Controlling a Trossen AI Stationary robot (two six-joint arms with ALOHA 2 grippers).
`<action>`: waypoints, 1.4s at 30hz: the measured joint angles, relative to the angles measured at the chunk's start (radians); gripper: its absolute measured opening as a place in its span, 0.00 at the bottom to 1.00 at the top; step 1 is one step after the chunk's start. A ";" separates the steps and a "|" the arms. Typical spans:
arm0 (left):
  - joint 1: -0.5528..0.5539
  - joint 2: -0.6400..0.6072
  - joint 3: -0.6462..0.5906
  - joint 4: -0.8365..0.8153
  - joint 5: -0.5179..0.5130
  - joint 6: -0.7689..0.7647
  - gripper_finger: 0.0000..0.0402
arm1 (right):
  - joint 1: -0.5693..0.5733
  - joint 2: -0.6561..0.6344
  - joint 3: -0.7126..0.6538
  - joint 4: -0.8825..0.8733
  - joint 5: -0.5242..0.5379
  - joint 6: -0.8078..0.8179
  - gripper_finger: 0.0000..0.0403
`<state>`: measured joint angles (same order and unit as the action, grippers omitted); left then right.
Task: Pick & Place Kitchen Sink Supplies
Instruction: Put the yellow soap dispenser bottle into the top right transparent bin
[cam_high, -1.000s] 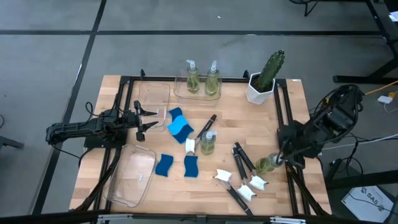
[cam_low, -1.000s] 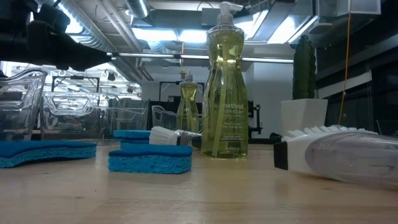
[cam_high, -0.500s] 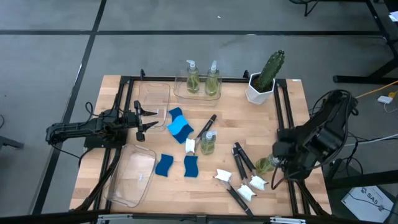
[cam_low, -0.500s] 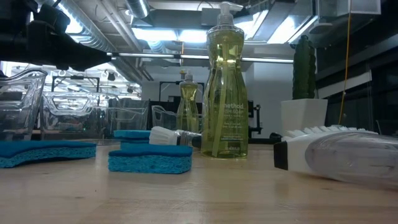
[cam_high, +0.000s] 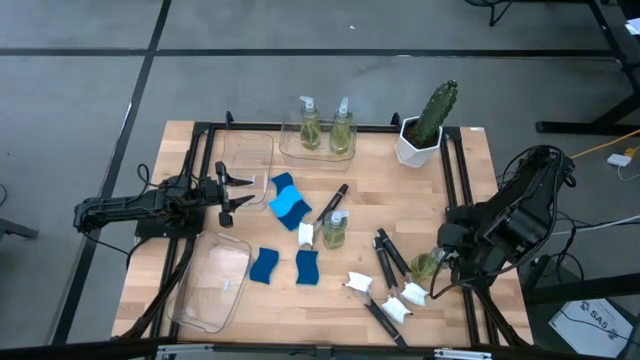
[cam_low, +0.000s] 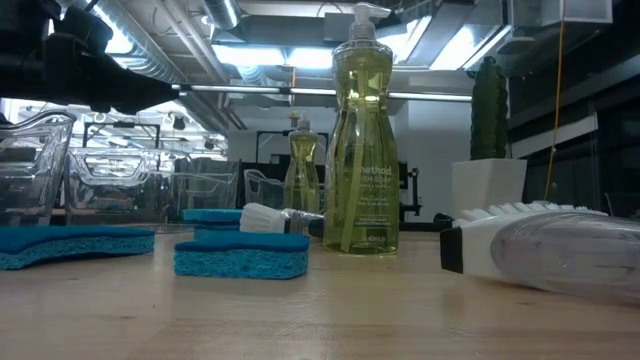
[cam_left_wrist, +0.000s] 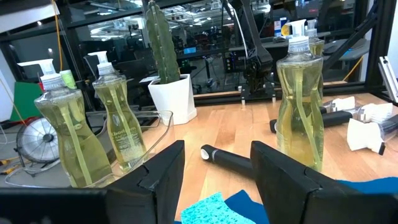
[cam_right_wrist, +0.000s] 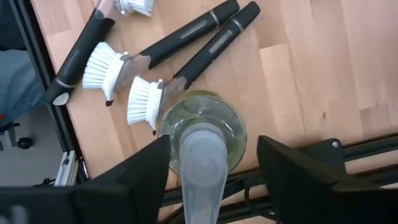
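Yellow-green soap fills the pump bottle (cam_right_wrist: 200, 134) standing directly under the right gripper (cam_right_wrist: 208, 163); the fingers sit spread on either side of its pump head, not closed on it. In the high view this bottle (cam_high: 425, 266) is at the right edge of the table (cam_high: 460, 190), well in front of the cactus (cam_high: 436, 113) in its white pot.

Beside that bottle, toward the table's middle, three dish brushes (cam_high: 392, 262) lie flat, two with black handles pointing back and white heads toward the front, the third the other way round. A fourth dish brush (cam_high: 330, 205) lies further back, near the table's centre.

A second pump bottle (cam_high: 334, 229) stands upright near the centre, well left of the cactus and forward of it. Blue sponges (cam_high: 288, 203) lie left of this bottle, two more sponges (cam_high: 285, 266) nearer the front edge.

Two clear bins (cam_high: 216, 280) occupy the left side, far from the cactus. The left gripper (cam_high: 226, 192) hovers between them, fingers apart and holding nothing.

At the back edge, just left of the cactus, two more pump bottles (cam_high: 325, 124) stand in a third clear bin (cam_high: 290, 152).
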<state>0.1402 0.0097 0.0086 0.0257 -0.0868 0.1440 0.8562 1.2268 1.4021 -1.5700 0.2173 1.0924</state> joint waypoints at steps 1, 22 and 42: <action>0.000 0.000 0.000 0.000 0.000 0.000 0.44 | 0.000 0.000 0.000 0.000 0.000 0.000 0.53; 0.000 0.000 0.000 0.000 0.000 0.000 0.44 | -0.013 0.008 0.001 -0.001 0.060 0.025 0.20; 0.000 0.000 0.000 0.000 0.000 0.000 0.45 | -0.296 0.009 -0.001 0.009 0.182 -0.282 0.20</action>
<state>0.1400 0.0101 0.0084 0.0257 -0.0868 0.1440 0.5606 1.2362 1.4014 -1.5610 0.3990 0.8107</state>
